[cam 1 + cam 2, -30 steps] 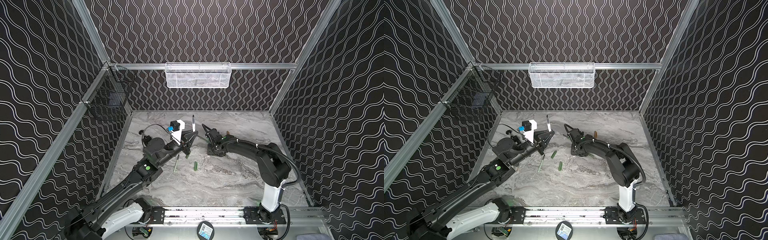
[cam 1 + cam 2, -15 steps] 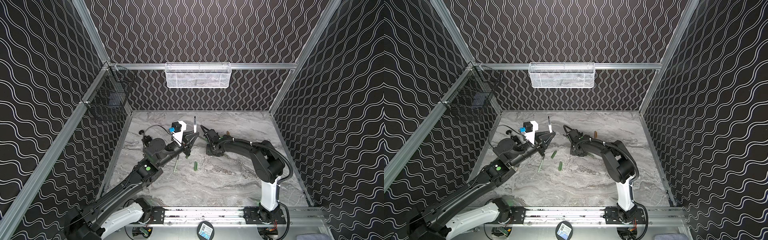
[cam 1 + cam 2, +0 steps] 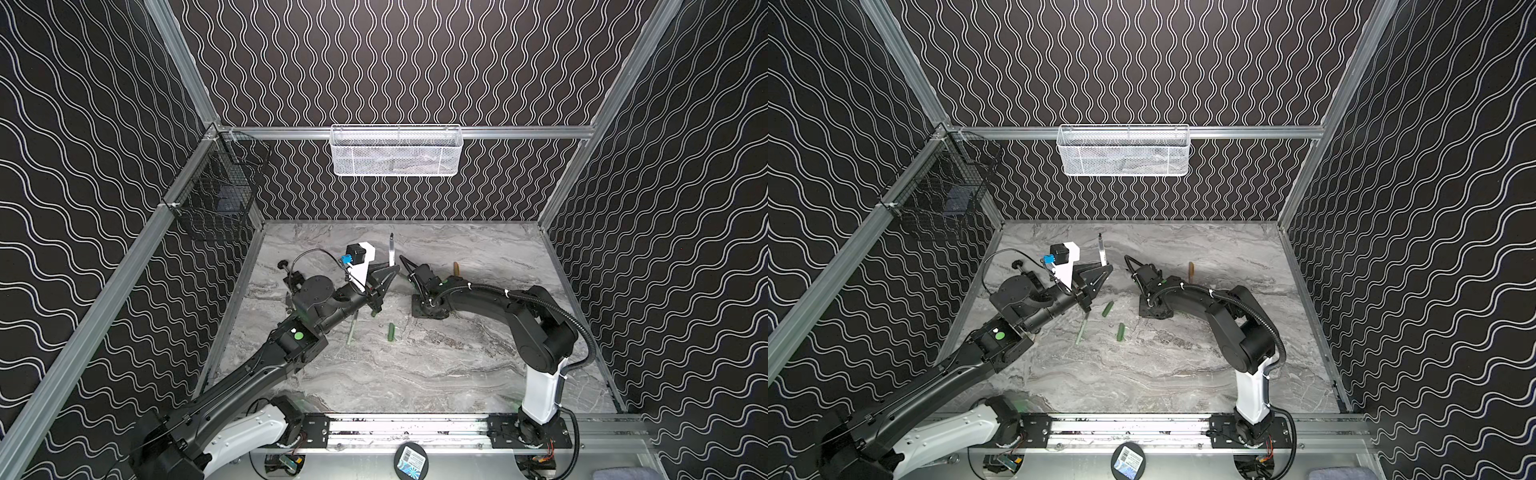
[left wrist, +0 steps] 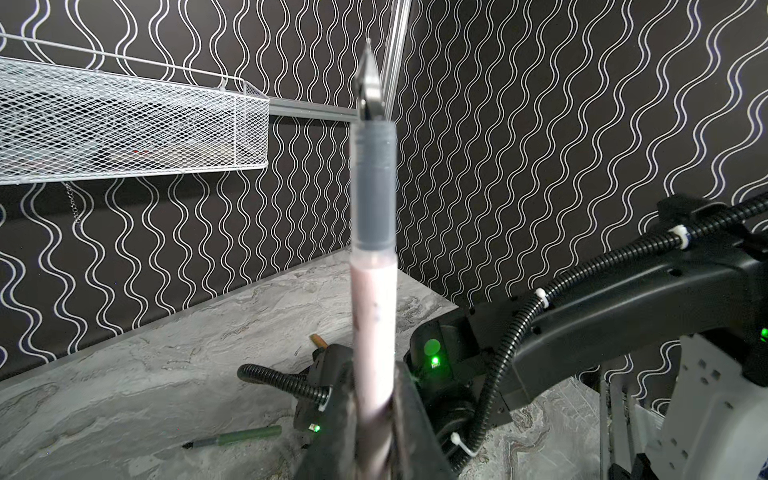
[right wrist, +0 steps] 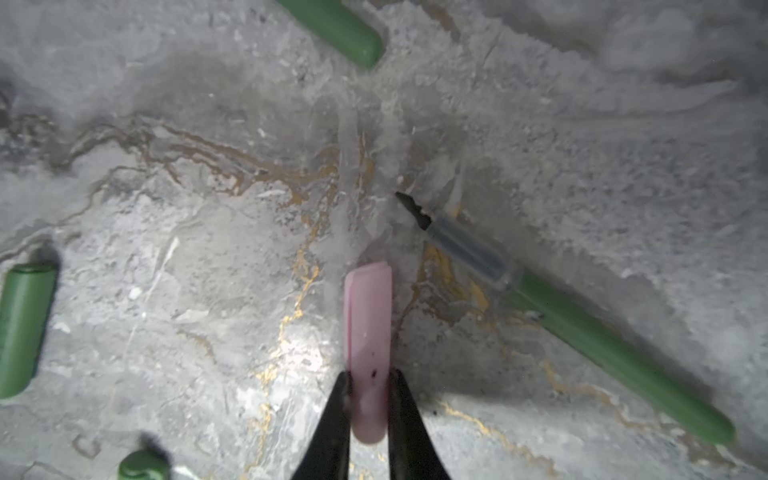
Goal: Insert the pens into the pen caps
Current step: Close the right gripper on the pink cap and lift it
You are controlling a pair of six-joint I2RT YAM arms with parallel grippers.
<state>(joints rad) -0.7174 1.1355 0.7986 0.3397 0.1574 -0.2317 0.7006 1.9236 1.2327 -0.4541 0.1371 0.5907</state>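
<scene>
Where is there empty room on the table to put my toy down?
Most bare marble: the front, between the dark green cap and the metal rail. Also the strip by the back wall. Crowded: the middle, where the right gripper is closing around the pink cap among green caps and a green pen.

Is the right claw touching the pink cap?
Touching. The right wrist view shows the right gripper with both fingers against the sides of the pink cap.

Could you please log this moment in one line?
left claw: shut on slim pale pink pen, nib up; right claw: closing on short pink plastic cap; pen: uncapped
</scene>
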